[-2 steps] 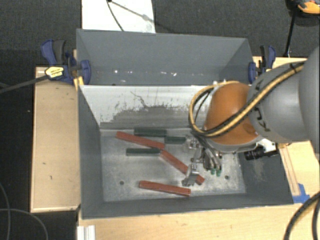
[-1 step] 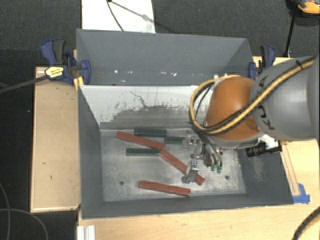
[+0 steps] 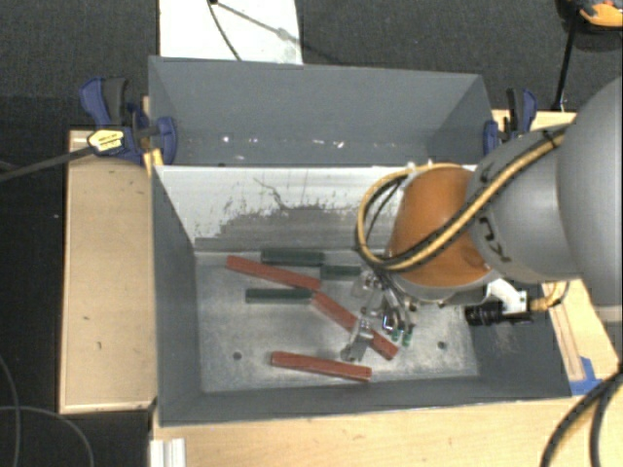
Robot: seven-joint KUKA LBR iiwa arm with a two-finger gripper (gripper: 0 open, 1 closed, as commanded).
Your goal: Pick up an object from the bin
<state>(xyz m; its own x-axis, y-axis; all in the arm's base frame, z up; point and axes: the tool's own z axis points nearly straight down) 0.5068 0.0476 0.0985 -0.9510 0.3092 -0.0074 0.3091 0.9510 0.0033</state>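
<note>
My gripper is low in the right half of the bin, under the orange wrist cover. It sits right on a red-brown flat stick that runs diagonally from the bin's middle down to the right, and it hides part of that stick. A second red-brown stick lies flat just below and left of the gripper, near the front wall. A small dark green piece shows at the gripper's right side.
A longer red-brown stick lies slanted at the left-middle. Dark green sticks lie near it, one at the back, one below it, one further right. The arm covers the bin's right rear corner.
</note>
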